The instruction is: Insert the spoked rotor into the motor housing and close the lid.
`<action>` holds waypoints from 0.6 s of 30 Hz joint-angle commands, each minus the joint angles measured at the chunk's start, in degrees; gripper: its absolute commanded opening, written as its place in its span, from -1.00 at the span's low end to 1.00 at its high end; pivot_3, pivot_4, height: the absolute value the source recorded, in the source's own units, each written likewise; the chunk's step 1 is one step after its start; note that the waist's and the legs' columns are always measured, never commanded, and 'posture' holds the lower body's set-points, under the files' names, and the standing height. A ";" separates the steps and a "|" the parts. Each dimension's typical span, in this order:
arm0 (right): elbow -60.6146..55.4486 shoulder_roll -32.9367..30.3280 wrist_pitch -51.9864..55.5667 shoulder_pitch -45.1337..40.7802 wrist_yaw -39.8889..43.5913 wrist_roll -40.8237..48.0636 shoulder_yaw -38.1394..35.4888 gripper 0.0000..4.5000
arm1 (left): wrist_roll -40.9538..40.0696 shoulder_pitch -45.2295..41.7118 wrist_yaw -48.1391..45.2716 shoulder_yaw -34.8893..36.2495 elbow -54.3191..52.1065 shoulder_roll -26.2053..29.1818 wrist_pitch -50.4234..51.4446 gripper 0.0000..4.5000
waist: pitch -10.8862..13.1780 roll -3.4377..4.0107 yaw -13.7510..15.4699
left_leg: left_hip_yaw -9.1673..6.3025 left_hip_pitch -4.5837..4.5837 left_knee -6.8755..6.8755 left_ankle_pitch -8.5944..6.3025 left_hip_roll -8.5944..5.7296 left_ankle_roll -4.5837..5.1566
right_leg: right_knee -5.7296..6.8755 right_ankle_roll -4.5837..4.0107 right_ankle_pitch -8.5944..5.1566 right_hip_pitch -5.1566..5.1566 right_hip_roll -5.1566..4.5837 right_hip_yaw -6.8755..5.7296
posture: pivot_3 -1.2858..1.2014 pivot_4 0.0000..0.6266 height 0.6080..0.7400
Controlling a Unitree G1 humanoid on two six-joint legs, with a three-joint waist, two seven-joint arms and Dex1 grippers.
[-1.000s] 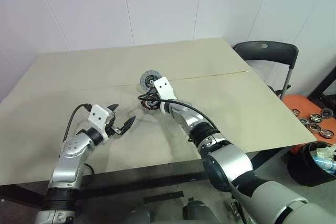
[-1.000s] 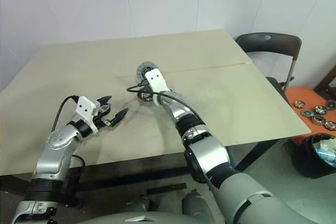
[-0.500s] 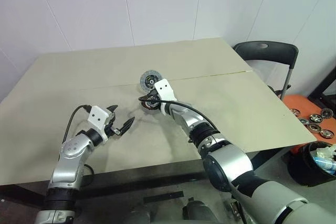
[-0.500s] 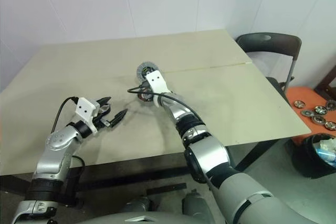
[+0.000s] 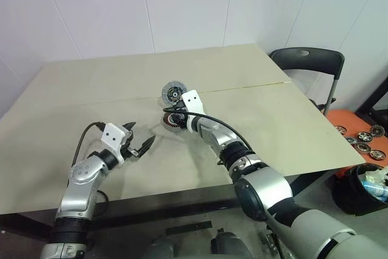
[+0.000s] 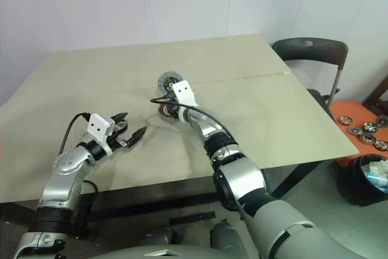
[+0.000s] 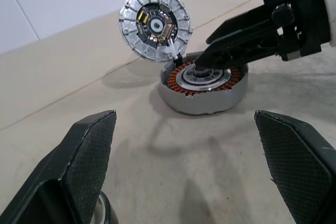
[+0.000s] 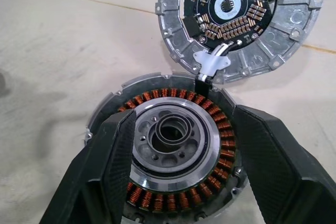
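In the middle of the beige table (image 5: 254, 119) sits the motor housing (image 8: 165, 156) — a round metal cup with a ring of copper windings inside. The spoked rotor (image 8: 169, 135) is seated in it, its silver hub and holes showing inside the copper ring. Just behind, toward the upper centre of the head view, the lid (image 5: 174, 93) stands tilted open, its inner face of circuitry turned toward the robot, joined to the housing by a short white lead.

The right gripper (image 8: 178, 145) hangs right over the housing. Its two black fingers (image 8: 113, 150) are spread to either side of the rotor's hub, over the windings, and do not pinch anything.

The left gripper (image 5: 138, 141) is at the lower left of the head view, well apart from the housing, above bare table; its fingers are spread wide with nothing between them.

At the right edge of the frame a dark chair (image 5: 309, 65) stands by the table. Beyond it, low on the floor, an orange tray (image 5: 357, 134) holds several small round wheel-like parts, and beside that a black bin (image 5: 351, 189) holds some pale rubbish.
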 commanded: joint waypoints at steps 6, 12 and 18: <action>-3.04 3.69 -3.15 1.42 2.67 0.21 0.92 0.37 | -0.30 -1.66 -0.25 0.05 -1.19 0.06 -0.43 1.00 | 0.00 0.00 -0.01 | 0.00 0.00 0.00 0.00 0.00 0.00 | 0.00 0.00 0.00 0.00 0.00 0.00 | 0.03 -1.00 1.00; -1.71 3.34 -3.15 1.62 1.77 -2.52 3.53 0.37 | -0.43 -1.40 0.48 -0.25 -4.08 -0.12 1.58 1.00 | 0.00 0.00 0.01 | 0.00 0.00 0.01 0.00 0.00 0.00 | 0.01 0.00 0.00 0.00 0.00 0.00 | 0.03 -1.00 1.00; -3.02 3.64 -0.75 2.76 7.08 -3.19 6.13 0.37 | -0.36 -0.97 1.00 -0.14 -6.03 -0.13 3.26 1.00 | 0.00 0.00 -0.02 | 0.00 0.01 0.00 0.00 0.00 0.00 | 0.01 0.00 0.00 0.00 0.01 0.00 | 0.03 -1.00 1.00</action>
